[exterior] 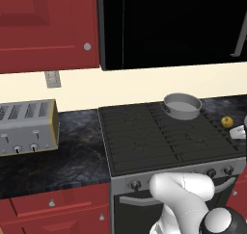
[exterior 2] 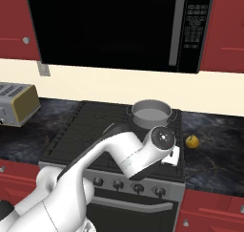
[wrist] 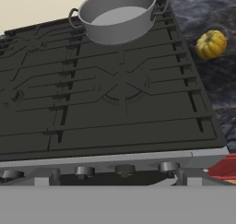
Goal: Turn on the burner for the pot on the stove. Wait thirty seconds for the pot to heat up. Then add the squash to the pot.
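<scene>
Hand, fingers apart and empty, hangs above the knobs; the pot lies far ahead, so the wrong knob may be turned.

Grey pot is set upright on rear right burner of black stove. Yellow squash is seen on dark counter just right.

Red cabinets, cream wall, dark counter.

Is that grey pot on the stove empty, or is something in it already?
Empty: the pot's pale inside is bare, and the squash lies on the counter beside the stove.
</scene>
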